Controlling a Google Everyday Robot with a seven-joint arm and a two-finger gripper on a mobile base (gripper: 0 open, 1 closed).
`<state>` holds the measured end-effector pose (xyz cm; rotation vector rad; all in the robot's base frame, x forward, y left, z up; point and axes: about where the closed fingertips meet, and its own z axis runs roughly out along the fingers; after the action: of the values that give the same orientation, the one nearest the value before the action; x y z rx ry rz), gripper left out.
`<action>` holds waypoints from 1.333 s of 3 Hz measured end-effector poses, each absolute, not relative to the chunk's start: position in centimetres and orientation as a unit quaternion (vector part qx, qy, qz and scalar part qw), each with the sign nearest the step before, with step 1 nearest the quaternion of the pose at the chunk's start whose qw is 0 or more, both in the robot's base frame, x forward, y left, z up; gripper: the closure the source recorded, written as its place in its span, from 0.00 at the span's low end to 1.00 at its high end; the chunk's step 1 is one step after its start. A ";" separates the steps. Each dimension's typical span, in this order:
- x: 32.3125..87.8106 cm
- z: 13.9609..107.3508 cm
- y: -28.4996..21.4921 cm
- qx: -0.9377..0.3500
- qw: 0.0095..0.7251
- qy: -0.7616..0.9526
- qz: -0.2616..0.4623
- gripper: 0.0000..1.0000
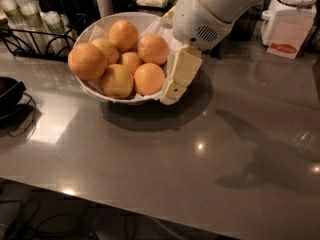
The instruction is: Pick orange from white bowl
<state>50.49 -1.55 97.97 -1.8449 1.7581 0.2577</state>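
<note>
The orange [87, 61], largest of the pile, sits at the white bowl's [145, 17] left edge. The hand [173, 90] hangs at the right rim, and it is open and empty. It should lift across and descend squarely.

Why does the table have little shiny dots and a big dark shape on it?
In the camera view, the shiny dots are probably lights reflecting off the glossy grey table. The dark shape is the white robot arm's shadow. The cream tool sits at the right rim of the wide white paper-lined bowl, which casts its own shadow.
</note>
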 end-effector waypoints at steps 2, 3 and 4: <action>55.4 95.3 2.0 -0.630 0.344 0.675 0.173 0.00; 57.1 94.8 4.1 -0.614 0.353 0.675 0.208 0.00; 58.0 95.0 6.0 -0.617 0.354 0.666 0.224 0.00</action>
<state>58.00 5.97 95.03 -1.5961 1.7207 0.5786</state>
